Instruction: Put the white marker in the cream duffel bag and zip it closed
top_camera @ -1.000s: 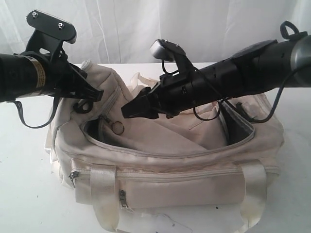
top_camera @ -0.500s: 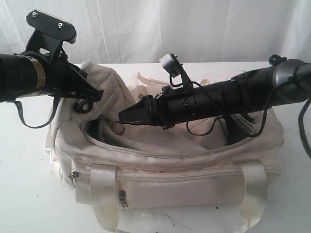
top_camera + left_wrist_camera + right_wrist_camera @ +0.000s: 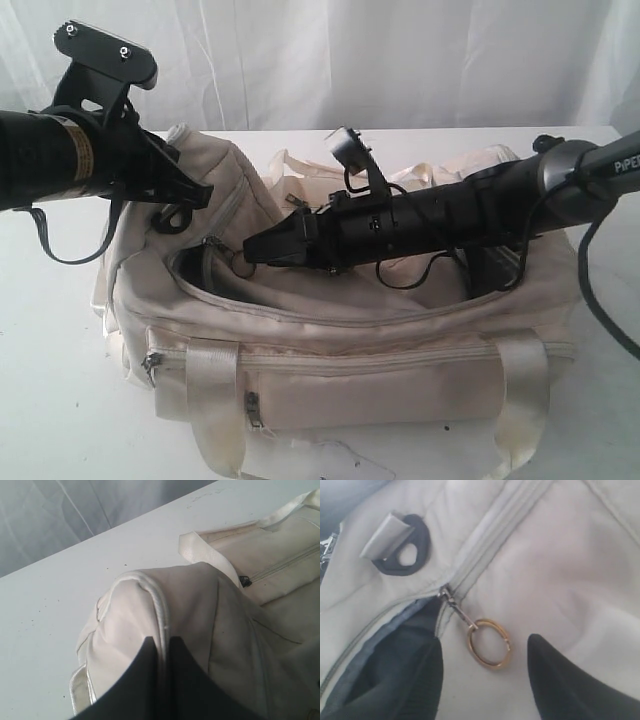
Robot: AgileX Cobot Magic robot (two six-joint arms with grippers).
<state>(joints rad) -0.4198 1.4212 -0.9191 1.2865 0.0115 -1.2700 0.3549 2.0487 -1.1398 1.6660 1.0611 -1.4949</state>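
The cream duffel bag (image 3: 350,370) sits on the white table (image 3: 50,380) and fills the exterior view from the centre down to 6 o'clock. Its top zipper is drawn back, so the mouth gapes and shows the dark lining. The front pocket zipper runs across the near face, between the glossy webbing handles (image 3: 215,400).

The left gripper (image 3: 195,195) comes in from 9 o'clock and is clenched on the bag's end panel at about 10 o'clock of the bag. In the left wrist view its fingers (image 3: 161,642) stand almost together, with the piped seam (image 3: 160,610) pinched in the thin slit between them.

The right gripper (image 3: 255,248) reaches across the mouth from 3 o'clock to its 9 o'clock end. Its claw is released. In the right wrist view the two dark fingers (image 3: 482,642) stand wide apart on either side of the gold ring pull (image 3: 471,647), which hangs from the zipper slider (image 3: 447,597); neither finger touches it. A black clip (image 3: 405,552) on a grey tab lies near the zipper.

I cannot tell where the white marker lies.
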